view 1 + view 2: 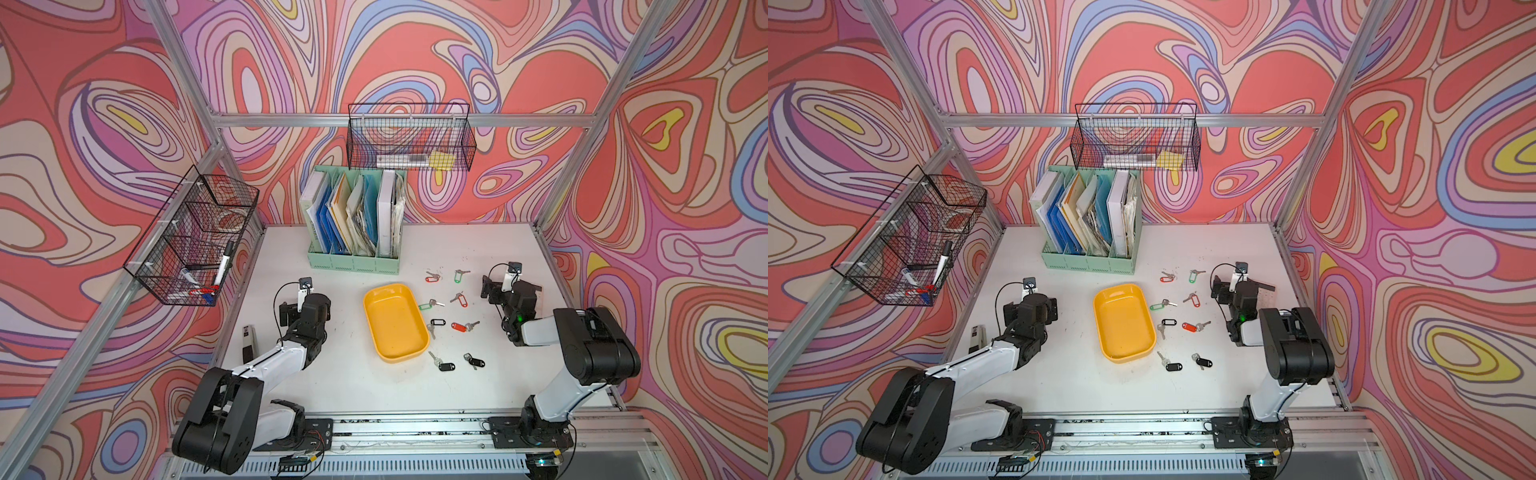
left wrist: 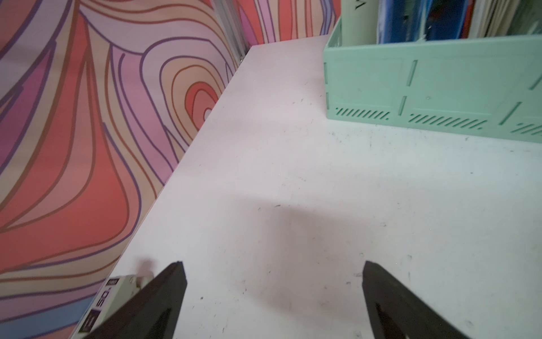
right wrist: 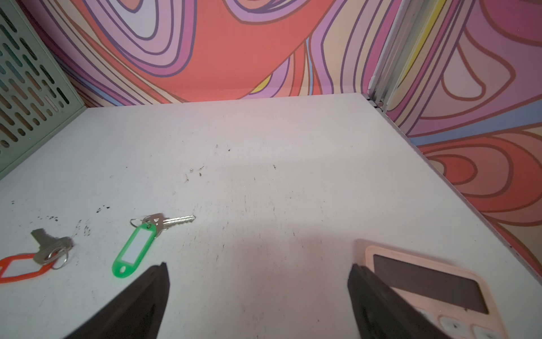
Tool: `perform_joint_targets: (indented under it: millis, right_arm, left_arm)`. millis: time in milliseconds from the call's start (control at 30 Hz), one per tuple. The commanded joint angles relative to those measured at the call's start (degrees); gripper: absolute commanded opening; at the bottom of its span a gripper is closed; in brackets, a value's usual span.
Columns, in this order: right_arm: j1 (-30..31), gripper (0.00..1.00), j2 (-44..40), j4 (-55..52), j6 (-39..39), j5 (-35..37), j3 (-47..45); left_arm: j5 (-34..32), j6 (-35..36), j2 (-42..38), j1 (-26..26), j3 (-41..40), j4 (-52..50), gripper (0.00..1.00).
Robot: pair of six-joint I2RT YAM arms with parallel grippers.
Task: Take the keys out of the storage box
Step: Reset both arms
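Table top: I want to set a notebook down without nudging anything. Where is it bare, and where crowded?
Bare: the near strip between storage box and front rail; the patch between left gripper and storage box; the back corner right of the file organiser. Crowded: right of the storage box, where the keys lie scattered toward the right gripper.

Bright, even light from above; colours saturated, white table (image 1: 353,390) evenly lit. Both top views crisp mid-frame; wall pattern (image 1: 83,124) stretches toward the corners, wide-lens look. Shadows soft and short, tucked under the arms (image 1: 270,361). Wrist views softer. Broad, fuzzy-edged grey shadow on the table ahead of the left gripper (image 2: 274,264) and the right gripper (image 3: 258,267). Black fingers (image 2: 164,293) out of focus; pink device (image 3: 425,281) smeared at close range.
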Motion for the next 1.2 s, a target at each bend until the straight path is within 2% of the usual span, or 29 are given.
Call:
perform_joint_targets:
  millis: [0, 100, 167, 233, 333, 433, 500, 567, 633, 733, 767, 833, 1167]
  right_arm:
    - [-0.19, 0.98, 0.2, 2.15, 0.74, -1.18, -0.27]
    - [-0.13, 0.98, 0.2, 2.22, 0.62, -1.14, -0.21]
    - [-0.14, 0.98, 0.2, 2.22, 0.64, -1.01, -0.23]
    - [-0.12, 0.98, 0.2, 2.15, 0.62, -1.02, -0.2]
    - [-0.1, 0.98, 0.2, 2.22, 0.62, -1.0, -0.26]
    - [-0.11, 0.98, 0.2, 2.16, 0.62, -1.01, -0.2]
    - [-0.12, 0.98, 0.21, 2.19, 0.61, -1.01, -0.2]
    - [-0.08, 0.98, 0.2, 2.17, 0.56, -0.99, -0.19]
    - [-0.1, 0.98, 0.2, 2.19, 0.59, -1.02, -0.19]
    - [-0.12, 0.98, 0.2, 2.14, 0.63, -1.15, -0.2]
    - [-0.07, 0.98, 0.2, 2.09, 0.61, -1.05, -0.2]
    - [-0.08, 0.98, 0.2, 2.15, 0.63, -1.08, -0.2]
    - [-0.09, 0.98, 0.2, 2.22, 0.5, -0.98, -0.25]
  left_arm:
    - [5.55, 5.35, 2.16, 0.37, -2.18, 12.93, 0.99]
    - [10.4, 9.11, 5.39, 0.66, -3.01, 20.98, 0.99]
    - [10.98, 11.3, 6.9, 0.75, -2.19, 21.68, 0.99]
    - [13.58, 13.16, 9.14, 1.69, -4.4, 28.65, 0.99]
    - [14.48, 12.04, 13.61, 3.67, -8.39, 41.75, 0.99]
    - [18.85, 9.86, 13.19, 5.79, -9.61, 41.93, 0.99]
    - [21.48, 9.47, 15.67, 6.79, -9.45, 43.09, 0.99]
    - [21.37, 10.27, 17.79, 6.92, -9.45, 47.17, 0.99]
    - [22.15, 8.22, 14.93, 7.96, -7.82, 39.4, 0.99]
    - [22.28, 4.42, 15.87, 11.29, -1.46, 28.86, 0.99]
    - [25.15, 3.13, 14.58, 12.65, -1.03, 25.22, 0.99]
    - [25.44, 2.69, 15.61, 13.51, -2.26, 29.2, 0.99]
    - [25.73, 2.57, 15.08, 13.4, -2.12, 28.13, 0.99]
